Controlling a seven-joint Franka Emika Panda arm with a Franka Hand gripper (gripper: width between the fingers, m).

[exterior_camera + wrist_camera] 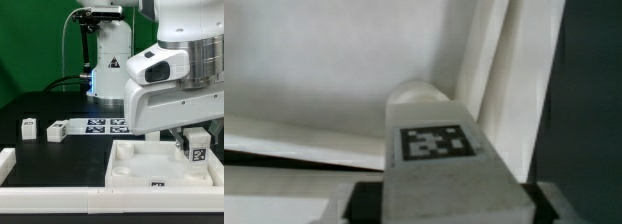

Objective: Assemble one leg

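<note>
My gripper (pixel 195 146) is shut on a white leg (pixel 196 150) with a black-and-white tag and holds it over the near right corner of the large white square panel (pixel 150 163). In the wrist view the held leg (pixel 434 150) stands between my fingers, its tip pointing at the panel's raised edge (pixel 491 70). I cannot tell whether the leg touches the panel. Two more legs (pixel 29 127) (pixel 56 129) lie on the black table at the exterior view's left.
The marker board (pixel 107 125) lies behind the panel, partly hidden by my arm. A white rail (pixel 60 196) runs along the table's front edge. A white robot base (pixel 108 60) stands at the back.
</note>
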